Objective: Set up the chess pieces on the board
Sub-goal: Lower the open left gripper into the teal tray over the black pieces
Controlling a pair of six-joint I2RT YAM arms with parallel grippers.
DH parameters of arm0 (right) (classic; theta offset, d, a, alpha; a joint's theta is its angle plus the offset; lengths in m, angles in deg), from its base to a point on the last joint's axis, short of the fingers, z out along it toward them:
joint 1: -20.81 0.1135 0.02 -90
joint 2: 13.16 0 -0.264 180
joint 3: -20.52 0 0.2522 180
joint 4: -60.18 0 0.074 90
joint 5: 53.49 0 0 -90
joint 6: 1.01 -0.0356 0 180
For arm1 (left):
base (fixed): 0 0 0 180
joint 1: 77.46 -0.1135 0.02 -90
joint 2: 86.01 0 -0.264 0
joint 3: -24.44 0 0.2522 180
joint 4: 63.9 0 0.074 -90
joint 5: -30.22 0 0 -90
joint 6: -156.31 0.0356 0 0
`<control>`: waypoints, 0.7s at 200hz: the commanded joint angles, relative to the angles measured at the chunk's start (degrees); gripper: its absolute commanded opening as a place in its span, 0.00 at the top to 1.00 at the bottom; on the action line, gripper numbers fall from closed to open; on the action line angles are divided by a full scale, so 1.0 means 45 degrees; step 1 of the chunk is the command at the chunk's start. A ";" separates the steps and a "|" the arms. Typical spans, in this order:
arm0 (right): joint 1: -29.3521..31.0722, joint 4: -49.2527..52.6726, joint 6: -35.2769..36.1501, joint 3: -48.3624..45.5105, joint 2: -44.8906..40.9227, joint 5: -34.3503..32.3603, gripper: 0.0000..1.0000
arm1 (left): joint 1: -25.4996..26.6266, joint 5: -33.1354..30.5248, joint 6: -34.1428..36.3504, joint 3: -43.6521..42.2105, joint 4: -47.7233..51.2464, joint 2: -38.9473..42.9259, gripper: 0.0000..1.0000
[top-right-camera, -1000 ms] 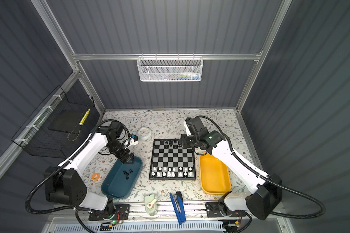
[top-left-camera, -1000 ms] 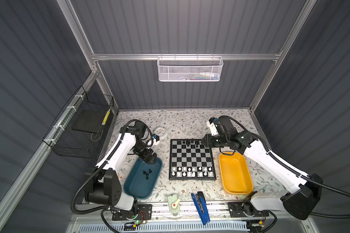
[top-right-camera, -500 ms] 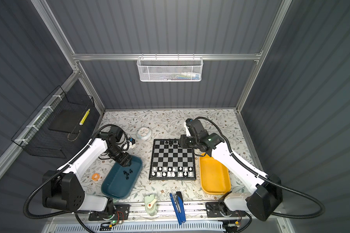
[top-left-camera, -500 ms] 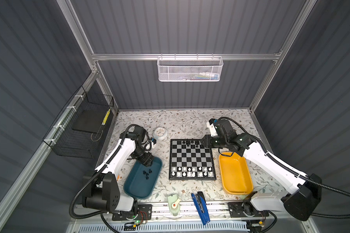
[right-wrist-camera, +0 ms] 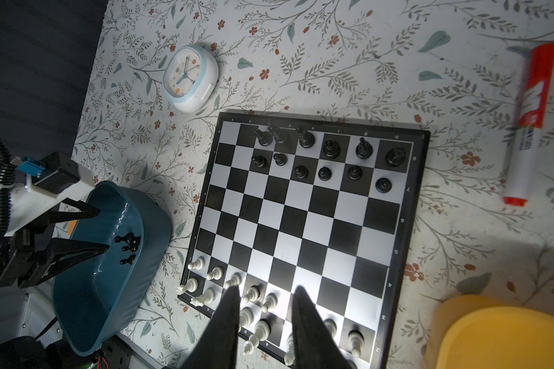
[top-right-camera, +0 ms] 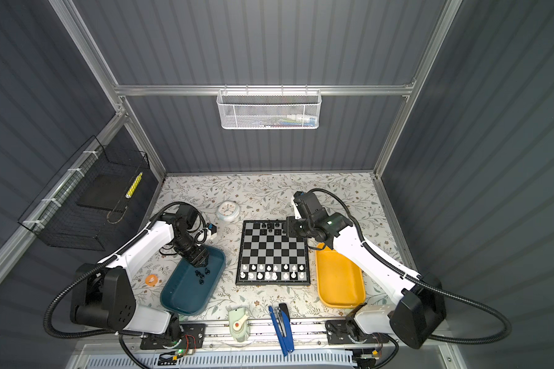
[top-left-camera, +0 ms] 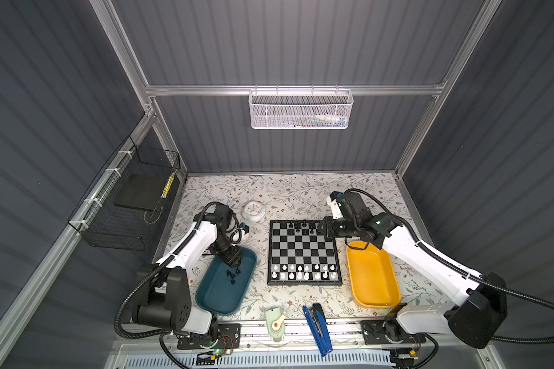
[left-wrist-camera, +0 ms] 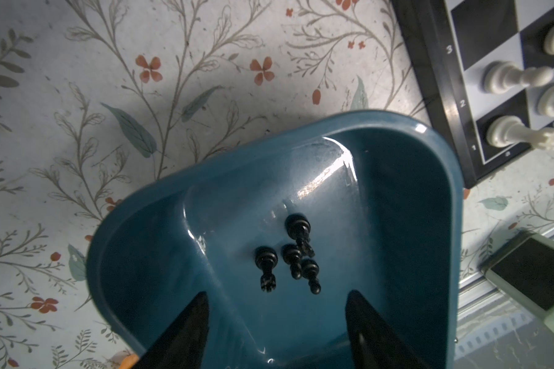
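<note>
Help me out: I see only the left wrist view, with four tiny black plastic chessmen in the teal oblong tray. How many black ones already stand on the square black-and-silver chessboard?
Observer: Twelve black chessmen stand on the chessboard's two far rows; the right wrist view shows them clearly.
Operator: Is there a second tray with pieces?
Observer: A yellow oblong plastic tray sits right of the chessboard, empty in both top views.
Operator: Does the other arm hold one?
Observer: No. The right gripper has its jaws apart with nothing between them.
</note>
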 commanded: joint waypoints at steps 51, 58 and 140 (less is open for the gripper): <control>-0.0102 -0.0235 0.0174 -0.0218 0.0371 -0.0041 0.69 | 0.0967 -0.0228 0.0004 -0.0523 -0.0340 -0.0491 0.36; -0.0101 -0.0216 0.0174 -0.0219 0.0383 -0.0040 0.69 | 0.1071 -0.0321 -0.0101 -0.0562 -0.0352 -0.0521 0.36; -0.0159 -0.0327 0.0212 -0.0453 0.0480 0.0077 0.70 | 0.1667 -0.0630 -0.0562 -0.1113 -0.0973 -0.0872 0.45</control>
